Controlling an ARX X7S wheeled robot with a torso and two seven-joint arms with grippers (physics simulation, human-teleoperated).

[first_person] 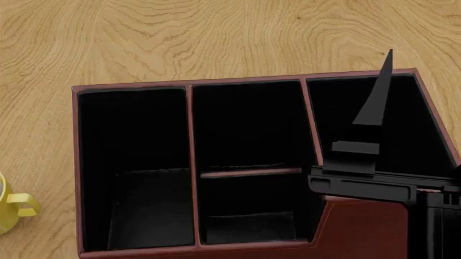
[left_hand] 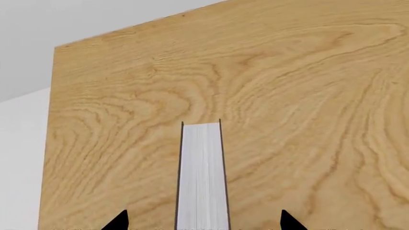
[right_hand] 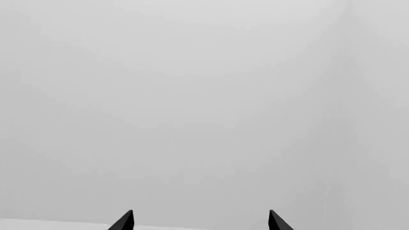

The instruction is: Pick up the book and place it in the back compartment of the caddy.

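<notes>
In the left wrist view the book (left_hand: 203, 177) lies on the wooden table (left_hand: 288, 96), its pale page edges facing me between thin black covers. My left gripper (left_hand: 204, 221) is open, one fingertip on each side of the book with a wide gap to it. The book and left gripper are out of the head view. The red-brown caddy (first_person: 133, 86) fills the head view; a reddish crossbar (first_person: 249, 172) splits its middle column, with the back compartment (first_person: 249, 124) beyond it. My right gripper (right_hand: 201, 220) is open and empty, facing a grey wall; one of its fingers (first_person: 374, 102) shows above the caddy's right cell.
A white-and-yellow mug (first_person: 11, 208) shows at the head view's left edge, beside the caddy. The table's edge (left_hand: 54, 120) runs some way from the book in the left wrist view. My right arm's black body (first_person: 374, 186) hangs over the caddy's near right corner.
</notes>
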